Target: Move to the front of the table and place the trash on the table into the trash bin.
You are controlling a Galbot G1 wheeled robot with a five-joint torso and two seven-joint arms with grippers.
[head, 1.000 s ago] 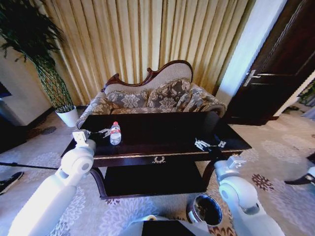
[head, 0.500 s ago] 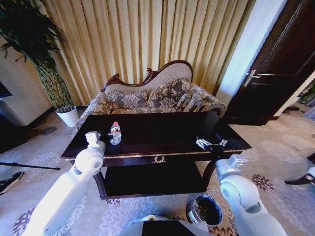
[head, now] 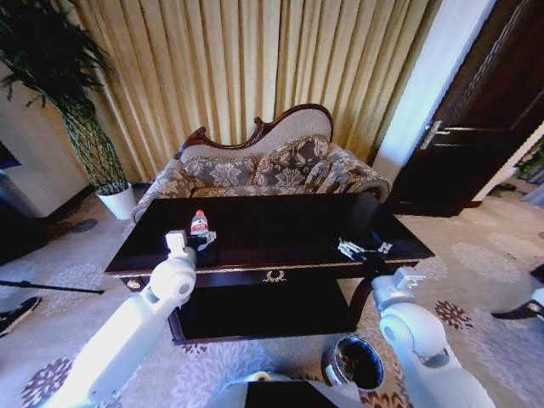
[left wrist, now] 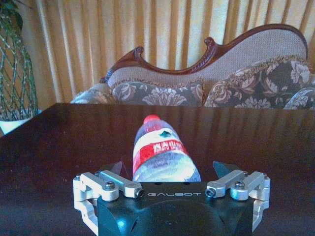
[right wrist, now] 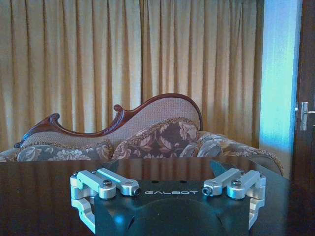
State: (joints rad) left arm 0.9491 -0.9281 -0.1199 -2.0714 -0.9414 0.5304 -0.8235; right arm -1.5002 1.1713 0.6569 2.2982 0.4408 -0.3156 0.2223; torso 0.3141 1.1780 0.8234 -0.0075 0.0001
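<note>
Trash bin (head: pixel 355 363): on the floor before the counter, by the right arm; nothing dropped in yet.
Right gripper (head: pixel 364 251): fingers spread, empty, over the counter's (head: pixel 280 234) front right edge.
Left gripper (left wrist: pixel 170 169): fingers apart either side of the bottle (left wrist: pixel 160 155), unclosed.
Bottle: upright, front left of counter.
Room: bare top beyond; sofa (head: pixel 272 166) behind.

Gold pleated curtains (head: pixel 255 59), patterned sofa (head: pixel 263 166), floral carpet (head: pixel 476 263), dark door (head: pixel 484 110)

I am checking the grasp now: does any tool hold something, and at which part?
Nothing is held yet. The left tool is open around the lower body of the bottle. The right tool is open over the table.
</note>
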